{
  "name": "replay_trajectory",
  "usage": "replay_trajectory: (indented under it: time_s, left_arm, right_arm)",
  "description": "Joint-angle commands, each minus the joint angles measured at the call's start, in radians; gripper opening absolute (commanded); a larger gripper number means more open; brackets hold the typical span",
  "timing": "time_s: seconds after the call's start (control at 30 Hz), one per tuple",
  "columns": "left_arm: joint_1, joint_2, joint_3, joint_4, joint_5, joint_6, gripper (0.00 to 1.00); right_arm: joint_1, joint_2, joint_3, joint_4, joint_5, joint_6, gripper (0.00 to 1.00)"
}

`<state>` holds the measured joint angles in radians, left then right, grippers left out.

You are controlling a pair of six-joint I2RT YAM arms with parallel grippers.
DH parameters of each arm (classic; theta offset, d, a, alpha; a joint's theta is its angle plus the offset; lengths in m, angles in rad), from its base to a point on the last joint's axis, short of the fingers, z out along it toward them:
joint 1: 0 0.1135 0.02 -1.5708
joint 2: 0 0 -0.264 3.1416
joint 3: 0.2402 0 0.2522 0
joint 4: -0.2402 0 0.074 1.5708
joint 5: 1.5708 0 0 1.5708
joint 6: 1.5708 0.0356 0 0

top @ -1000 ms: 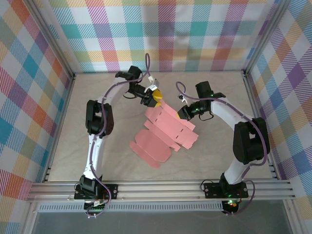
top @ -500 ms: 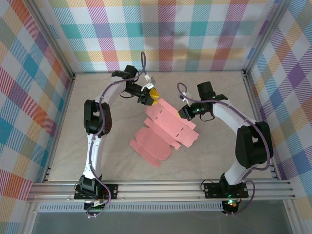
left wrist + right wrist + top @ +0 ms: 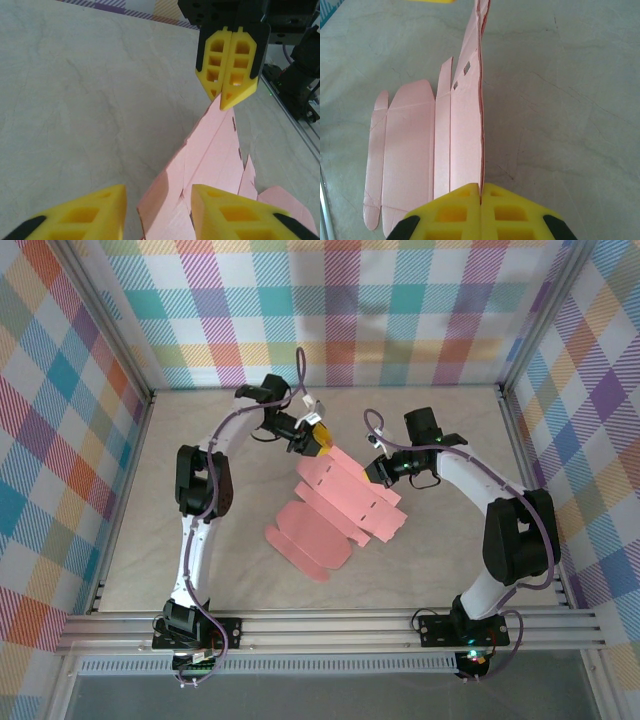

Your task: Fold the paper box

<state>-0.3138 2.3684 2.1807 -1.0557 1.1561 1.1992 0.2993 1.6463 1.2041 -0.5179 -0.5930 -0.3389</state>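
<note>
The paper box (image 3: 345,505) is a salmon-pink die-cut blank, partly lying flat on the table with one panel raised on edge. My right gripper (image 3: 377,472) is shut on the middle of that raised panel's edge, and its fingertips (image 3: 481,186) pinch the card edge. My left gripper (image 3: 320,440) sits at the panel's left end. Its yellow jaws (image 3: 157,189) stand apart on either side of the card (image 3: 215,145), with a gap on each side. In the left wrist view the right gripper (image 3: 222,100) clamps the panel's edge midway along.
The beige table (image 3: 440,570) is ringed by an aluminium frame (image 3: 330,625) and checkered walls. The blank's flat flaps (image 3: 405,150) spread toward the near left. The right arm's dark body (image 3: 300,75) stands beyond the card.
The left gripper's jaws have narrowed around the raised panel's end. The right gripper has stayed shut on the card, and the blank has barely moved.
</note>
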Motion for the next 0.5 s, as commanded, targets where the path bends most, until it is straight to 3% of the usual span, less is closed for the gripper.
replay_trajectory:
  time_s: [0.0,0.2,0.37,0.47]
  left_arm:
    - [-0.007,0.016,0.034,-0.046,0.027,0.029,0.30]
    - [-0.007,0.008,0.033,-0.091,0.014,0.050,0.02]
    - [-0.007,-0.026,0.012,-0.090,0.026,0.033,0.00]
    - [-0.015,-0.091,-0.068,0.011,0.026,-0.051,0.00]
  right_arm:
    - [-0.006,-0.024,0.009,-0.019,-0.050,-0.030,0.00]
    - [-0.006,-0.029,0.007,0.001,-0.032,-0.009,0.00]
    - [-0.006,-0.053,-0.018,0.087,0.021,0.057,0.00]
    - [-0.002,-0.070,-0.046,0.171,0.096,0.135,0.00]
